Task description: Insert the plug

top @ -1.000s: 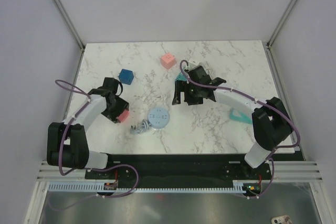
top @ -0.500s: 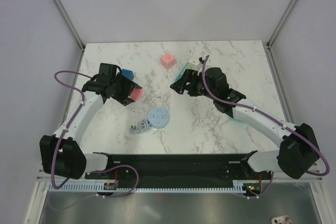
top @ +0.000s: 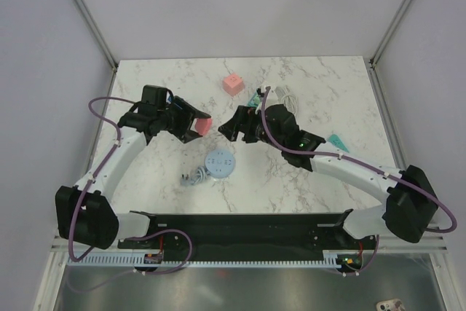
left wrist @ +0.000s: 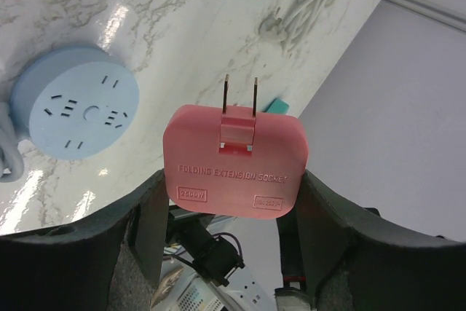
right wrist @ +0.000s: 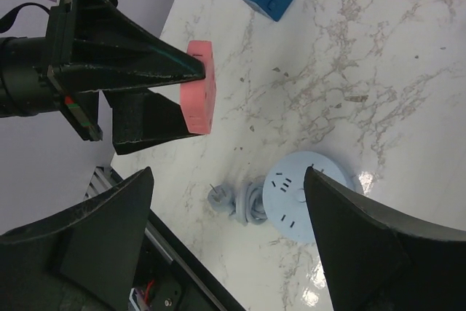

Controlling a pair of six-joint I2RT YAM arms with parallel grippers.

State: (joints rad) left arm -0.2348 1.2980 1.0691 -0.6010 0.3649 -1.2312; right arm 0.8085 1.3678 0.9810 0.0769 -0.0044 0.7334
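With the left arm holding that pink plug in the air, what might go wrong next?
The left jaws pinch the pink plug only by its side edges, so it may twist when its prongs press in. The open right jaws hang close by; the arms might collide. The round blue socket lies loose on the table, so it may slide.
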